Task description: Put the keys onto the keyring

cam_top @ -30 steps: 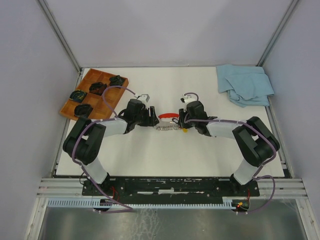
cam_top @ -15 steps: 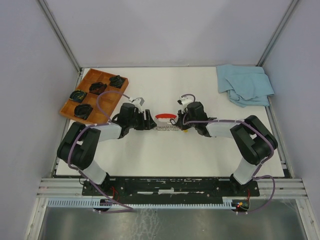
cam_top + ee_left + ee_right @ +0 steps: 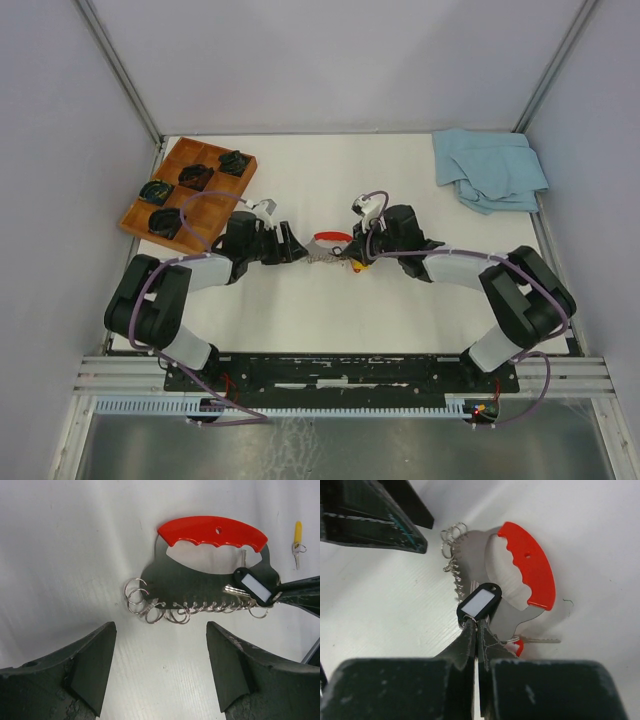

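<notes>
- Black left gripper: its jaws are standing wide apart and holding nothing. They are facing the red handle from its toothed side.
- Silver keyring: its loose rings are lying flat on the white table, just off the red handle's left tip. They are ahead of the left jaws, toward the left finger.
- Row of small metal rings: it is running along the dark plate's edge, on the red handle's toothed side, its long axis crossing the left gripper's line of approach.
- Oval tag: it is resting beside the red handle's right end, with a silver key partly tucked beneath it.
- Right gripper: its jaws are pressing fully together, pinching the oval tag's small end ring.
- Yellow-headed key: it is lying apart, beyond the red handle's right tip.
- Judgement: the left arm is sitting nearer the loose rings, while the right is anchoring the tag end.
- Hard to make out: the ring splits are too fine to read, and it is unclear whether any key is already threaded.
</notes>
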Controlling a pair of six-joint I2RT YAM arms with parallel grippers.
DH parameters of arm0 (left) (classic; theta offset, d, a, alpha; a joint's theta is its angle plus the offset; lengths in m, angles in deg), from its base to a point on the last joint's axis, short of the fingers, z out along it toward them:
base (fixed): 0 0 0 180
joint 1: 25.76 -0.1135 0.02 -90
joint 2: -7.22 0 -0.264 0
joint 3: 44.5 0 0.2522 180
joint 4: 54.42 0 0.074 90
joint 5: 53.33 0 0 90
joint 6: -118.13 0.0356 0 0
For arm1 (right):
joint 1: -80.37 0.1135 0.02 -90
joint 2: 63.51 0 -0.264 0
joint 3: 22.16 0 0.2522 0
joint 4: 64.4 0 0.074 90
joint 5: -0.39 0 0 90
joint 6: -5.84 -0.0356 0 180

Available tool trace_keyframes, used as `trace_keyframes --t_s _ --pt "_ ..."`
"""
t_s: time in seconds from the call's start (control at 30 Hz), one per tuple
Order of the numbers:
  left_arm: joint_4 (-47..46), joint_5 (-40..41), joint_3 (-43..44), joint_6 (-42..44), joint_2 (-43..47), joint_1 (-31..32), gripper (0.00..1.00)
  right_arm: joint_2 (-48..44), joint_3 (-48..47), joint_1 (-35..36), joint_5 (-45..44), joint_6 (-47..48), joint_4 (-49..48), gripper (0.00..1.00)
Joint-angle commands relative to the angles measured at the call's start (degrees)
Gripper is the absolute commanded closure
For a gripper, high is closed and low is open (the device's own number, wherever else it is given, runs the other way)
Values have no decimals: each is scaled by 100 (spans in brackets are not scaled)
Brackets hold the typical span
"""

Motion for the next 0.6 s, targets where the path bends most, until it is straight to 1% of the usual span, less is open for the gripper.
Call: trace_keyframes --t_s 0.0,0.13,0.27,0.4,0.47,0.57 --pt "-244 -326 36 224 245 6 20 -667 13 -21 590 423 6 99" --pt "-271 -268 41 557 470 194 21 -1038 67 -23 847 664 267 99" --pt "-479 -394 -2 752 624 242 21 -1066 -1 -19 938 843 555 99" --pt "-527 -464 50 1071 628 289 21 -1129 -23 -19 1144 896 590 99" --pt "-525 -632 97 1190 570 355 22 -1196 -33 -17 1128 918 653 99" --pt "-595 -847 118 1366 524 618 22 -1322 -22 -20 1082 931 710 99"
